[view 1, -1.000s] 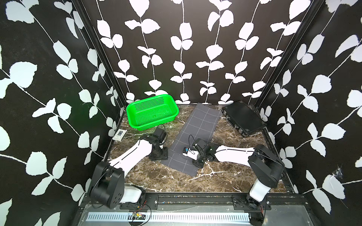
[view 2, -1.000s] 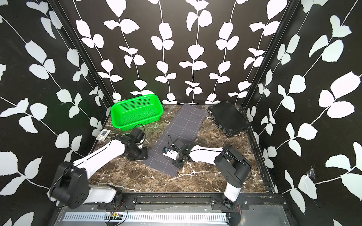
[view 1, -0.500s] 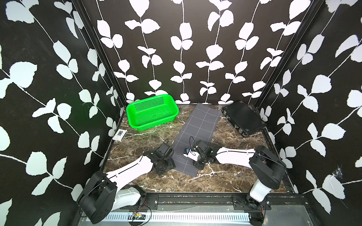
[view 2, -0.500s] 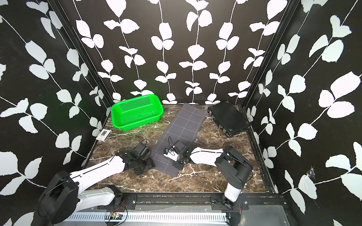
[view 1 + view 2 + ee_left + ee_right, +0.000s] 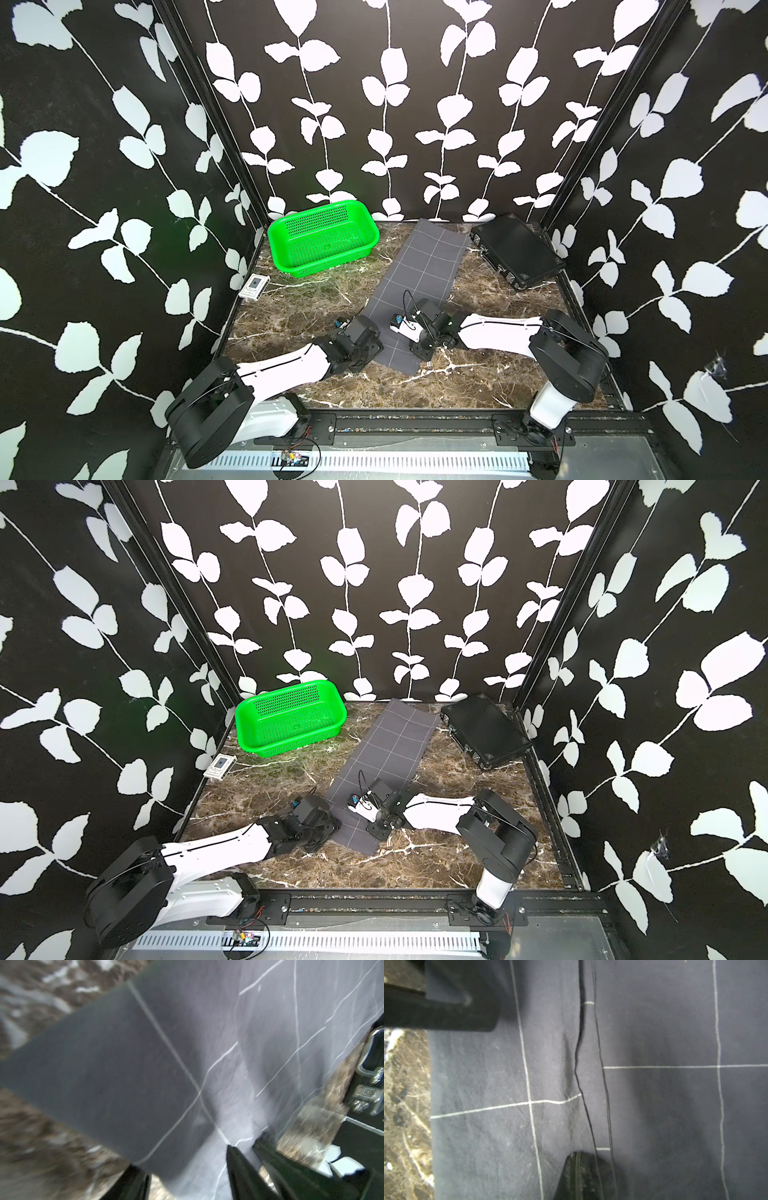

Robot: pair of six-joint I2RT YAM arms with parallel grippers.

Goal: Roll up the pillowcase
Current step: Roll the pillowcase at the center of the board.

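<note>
Charcoal-grey pillowcase (image 5: 428,266) with a thin white grid lies flat as a long narrow strip on the brown marble table (image 5: 291,328). It runs from the back wall toward the front, between the green basket (image 5: 324,270) and the black case (image 5: 515,249), touching neither. The right wrist view shows a layer edge running down its length, so it looks folded lengthwise already, probably to make a strip ready for rolling. No roll is started yet. Both arms sit low at the near short end, most likely because that is where the first turn begins. The right gripper (image 5: 577,1159) has its jaws closed together, holding nothing, with its tip resting on the cloth just beside that layer edge. That reads as pinning, so the strip does not slide. The left gripper (image 5: 182,1157) is at the near left corner with its jaws apart. In the blurred left wrist view a dark flap of cloth rises up between the jaws, but I see no pinch on it. The right wrist view shows one left finger (image 5: 440,1014) at the cloth's edge with a bit of flap lying over it. Nearly all the pillowcase stretches away beyond both grippers toward the back. Only a short margin lies in front of them.
</note>
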